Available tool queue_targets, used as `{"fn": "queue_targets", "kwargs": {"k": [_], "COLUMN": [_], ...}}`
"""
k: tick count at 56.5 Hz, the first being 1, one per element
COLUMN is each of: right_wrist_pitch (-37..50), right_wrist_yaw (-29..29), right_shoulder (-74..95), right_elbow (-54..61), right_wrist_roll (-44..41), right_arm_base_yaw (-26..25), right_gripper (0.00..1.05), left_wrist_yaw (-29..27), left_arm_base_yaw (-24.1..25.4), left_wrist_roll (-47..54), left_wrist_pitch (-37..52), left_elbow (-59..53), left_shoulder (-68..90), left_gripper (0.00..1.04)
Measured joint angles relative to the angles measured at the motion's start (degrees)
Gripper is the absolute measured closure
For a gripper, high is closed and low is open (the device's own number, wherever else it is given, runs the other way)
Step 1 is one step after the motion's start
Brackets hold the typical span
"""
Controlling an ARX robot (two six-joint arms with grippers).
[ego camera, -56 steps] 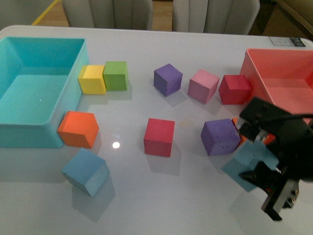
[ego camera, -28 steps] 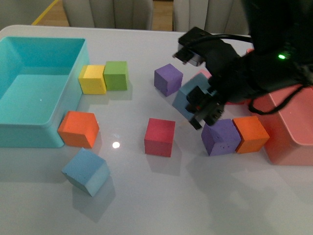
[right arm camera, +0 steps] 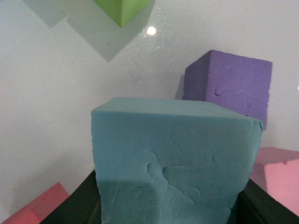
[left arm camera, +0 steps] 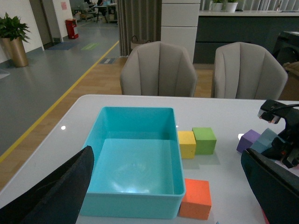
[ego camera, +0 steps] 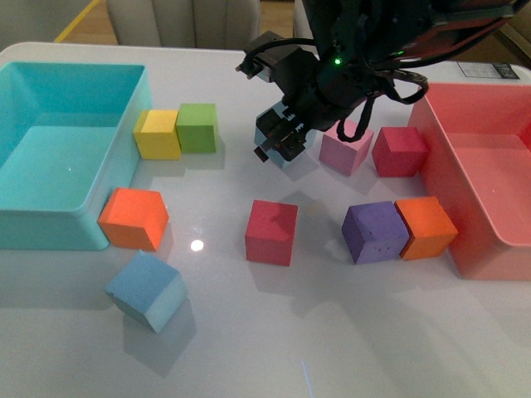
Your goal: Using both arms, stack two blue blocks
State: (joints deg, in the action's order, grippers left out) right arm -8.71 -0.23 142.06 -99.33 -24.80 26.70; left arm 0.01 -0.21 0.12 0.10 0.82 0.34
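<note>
My right gripper [ego camera: 282,139] is shut on one blue block [ego camera: 272,123] and holds it above the table's middle back. In the right wrist view this blue block [right arm camera: 173,158] fills the space between the dark fingers [right arm camera: 77,200], with a purple cube [right arm camera: 233,84] on the table beyond it. The other blue block [ego camera: 148,290] lies tilted on the table at the front left, by itself. My left gripper [left arm camera: 167,156] shows only in its own wrist view, open and empty, held high and level, short of the turquoise bin [left arm camera: 131,205]. From there the held blue block [left arm camera: 267,138] shows at the right.
The turquoise bin [ego camera: 50,222] stands at the left and a pink bin [ego camera: 465,191] at the right. Loose cubes lie between them: yellow [ego camera: 158,134], green [ego camera: 197,127], orange [ego camera: 133,218], red [ego camera: 271,232], purple [ego camera: 375,231], orange [ego camera: 425,226], pink [ego camera: 345,145], red [ego camera: 400,151].
My right gripper has carried the blue block from the front right up and leftwards to the middle back. The other blue block and the cubes have not moved.
</note>
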Motion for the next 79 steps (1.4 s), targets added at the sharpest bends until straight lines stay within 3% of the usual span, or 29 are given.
{"fn": "queue_targets", "kwargs": {"k": [50,69,79], "right_wrist_pitch": [-1.5,-0.3,1.1], "right_wrist_yaw": [1.3,1.3,1.1], "right_shoulder": [5.7,5.7,4.6], "right_elbow": [-0.7,0.1,1.7], "right_wrist_roll": [1.5,1.6,1.5], "right_arm_base_yaw": [-0.1,-0.5,-0.8], "right_gripper": [0.56,0.09,0.09], "left_wrist_yaw": [0.0,0.0,0.0], "left_arm_base_yaw": [0.0,0.0,0.0], "left_wrist_roll": [0.0,0.0,0.0], "left_wrist_pitch": [0.0,0.0,0.0], "left_elbow": [0.0,0.0,0.0], "left_shoulder": [0.0,0.0,0.0], "left_gripper": [0.09,0.09,0.09]}}
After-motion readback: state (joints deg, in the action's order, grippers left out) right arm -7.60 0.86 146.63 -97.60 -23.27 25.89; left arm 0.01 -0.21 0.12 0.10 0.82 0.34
